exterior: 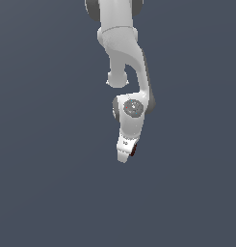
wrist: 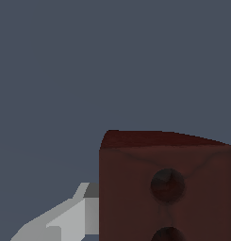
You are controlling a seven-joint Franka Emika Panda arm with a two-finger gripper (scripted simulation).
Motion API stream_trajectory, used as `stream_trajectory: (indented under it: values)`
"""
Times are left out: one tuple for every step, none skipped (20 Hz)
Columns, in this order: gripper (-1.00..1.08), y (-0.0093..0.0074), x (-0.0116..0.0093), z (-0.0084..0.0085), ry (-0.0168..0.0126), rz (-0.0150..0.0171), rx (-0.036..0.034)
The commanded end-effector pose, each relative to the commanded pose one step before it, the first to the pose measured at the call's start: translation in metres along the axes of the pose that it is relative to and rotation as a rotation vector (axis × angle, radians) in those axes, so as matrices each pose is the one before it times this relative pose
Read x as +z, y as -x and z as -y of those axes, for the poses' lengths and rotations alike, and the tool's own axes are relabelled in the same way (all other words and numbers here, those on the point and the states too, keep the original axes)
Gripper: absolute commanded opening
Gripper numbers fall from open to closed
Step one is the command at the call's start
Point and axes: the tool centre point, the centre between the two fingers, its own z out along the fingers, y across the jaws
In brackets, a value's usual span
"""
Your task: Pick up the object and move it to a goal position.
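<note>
The object is a small dark red-brown block. In the exterior view only a thin dark sliver of the object (exterior: 134,149) shows beside the white gripper (exterior: 126,153), which hangs from the arm in the middle of the frame. Close up in the wrist view, the object (wrist: 169,188) fills much of the picture, with two round dark dots on its face. One white and grey finger (wrist: 65,221) lies against its side. The other finger is hidden behind the block. The gripper is shut on the object.
A plain dark blue-grey background surrounds the arm in both views. The white arm's links (exterior: 120,43) come down from the upper edge of the exterior view.
</note>
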Motion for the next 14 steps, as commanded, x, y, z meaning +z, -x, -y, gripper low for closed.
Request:
stream_trajectory:
  values:
    - [-1.0,-0.00026,0.00064,0.00009,-0.00013,-0.00017,-0.00028]
    - [-1.0,0.0,0.0,0.0,0.0,0.0,0.0]
    - [-1.0,0.0,0.0,0.0,0.0,0.0,0.0]
    - [-1.0,0.0,0.0,0.0,0.0,0.0,0.0]
    - [-1.0,0.0,0.0,0.0,0.0,0.0,0.0]
    - [-1.0,0.0,0.0,0.0,0.0,0.0,0.0]
    - [-1.0,0.0,0.0,0.0,0.0,0.0,0.0]
    - [-1.0,0.00024,-0.00071,-0.00033,0.00096,0.00007,0.00017]
    - [-1.0,0.00026,-0.00029,-0.00021,0.0,0.0,0.0]
    - [-1.0,0.00077,-0.00088,-0.00063,0.0,0.0,0.0]
    - [-1.0,0.00128,-0.00147,-0.00105,0.0,0.0,0.0]
    - [-1.0,0.00179,-0.00206,-0.00147,0.0,0.0,0.0]
    - [-1.0,0.0023,-0.00265,-0.00189,0.0,0.0,0.0]
    - [-1.0,0.00281,-0.00325,-0.00231,0.0,0.0,0.0]
